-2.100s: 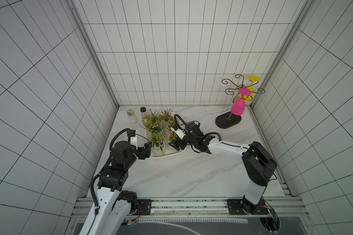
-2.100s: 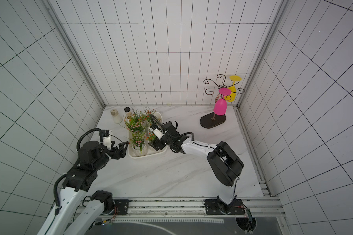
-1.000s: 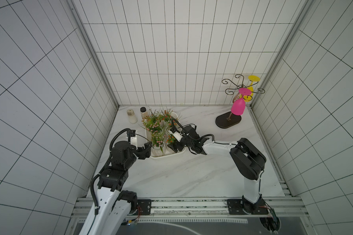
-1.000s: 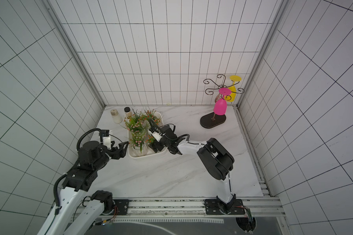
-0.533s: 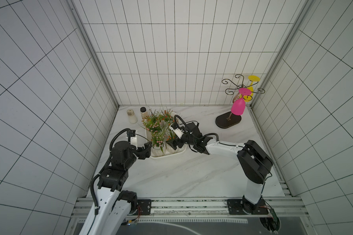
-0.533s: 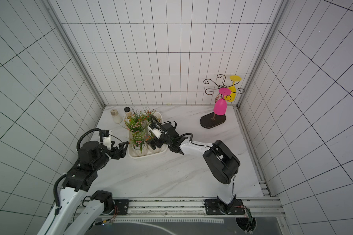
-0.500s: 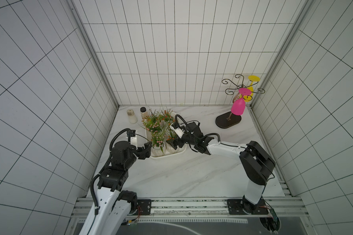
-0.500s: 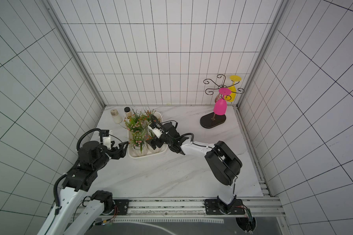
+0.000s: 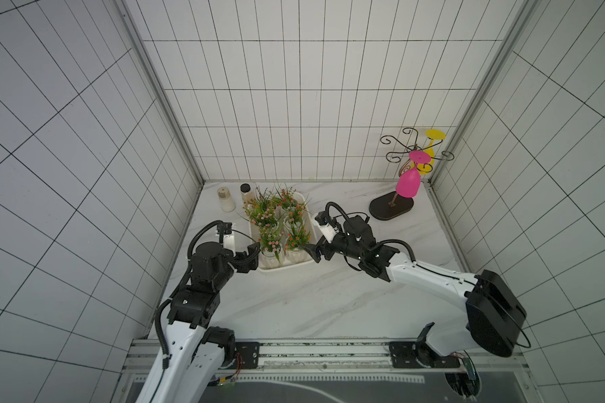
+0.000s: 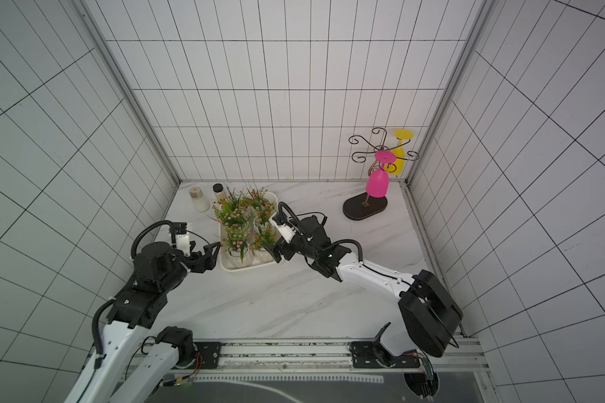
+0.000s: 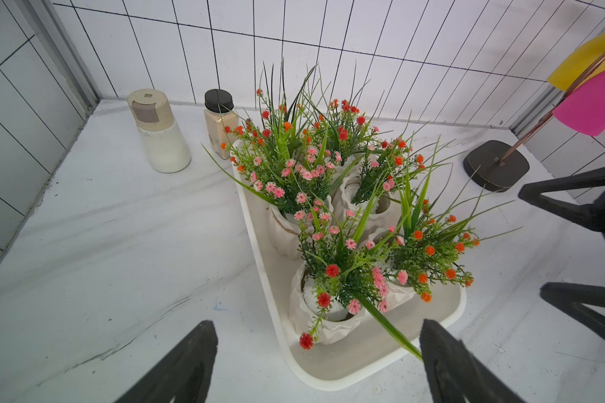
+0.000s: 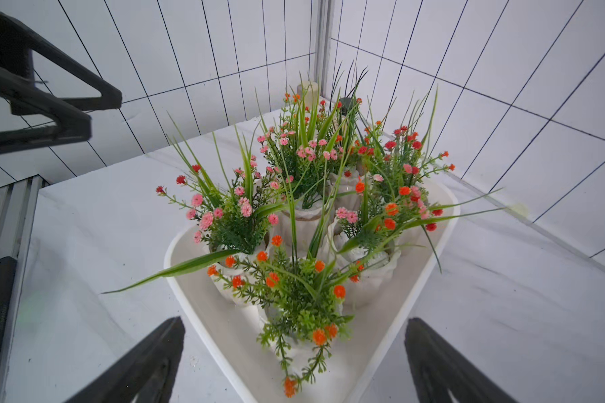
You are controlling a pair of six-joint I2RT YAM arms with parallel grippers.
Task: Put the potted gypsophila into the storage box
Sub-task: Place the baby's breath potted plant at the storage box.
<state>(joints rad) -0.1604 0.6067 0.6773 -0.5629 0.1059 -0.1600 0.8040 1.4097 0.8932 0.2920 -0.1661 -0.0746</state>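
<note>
The storage box [image 9: 283, 270] [image 10: 245, 268] is a shallow white tray at the back left of the marble table. Several potted gypsophila [image 9: 296, 240] [image 11: 329, 314] [image 12: 304, 296] stand inside it in white pots with pink, red and orange flowers. My left gripper [image 9: 254, 258] [image 11: 318, 324] is open at the tray's near left corner, with nothing between its fingers. At the near right corner my right gripper [image 9: 310, 253] [image 12: 294, 321] is also open and holds nothing. Leaves hide most of the tray's floor.
Two jars [image 9: 226, 199] [image 9: 246, 192] stand to the left of the tray by the back left corner. A wire glass rack on a dark base [image 9: 392, 209] holds a pink glass [image 9: 408, 184] and a yellow one at the back right. Tiled walls close in three sides.
My right gripper has drawn back from among the pots to the tray's near right corner. The left arm has stayed in place.
</note>
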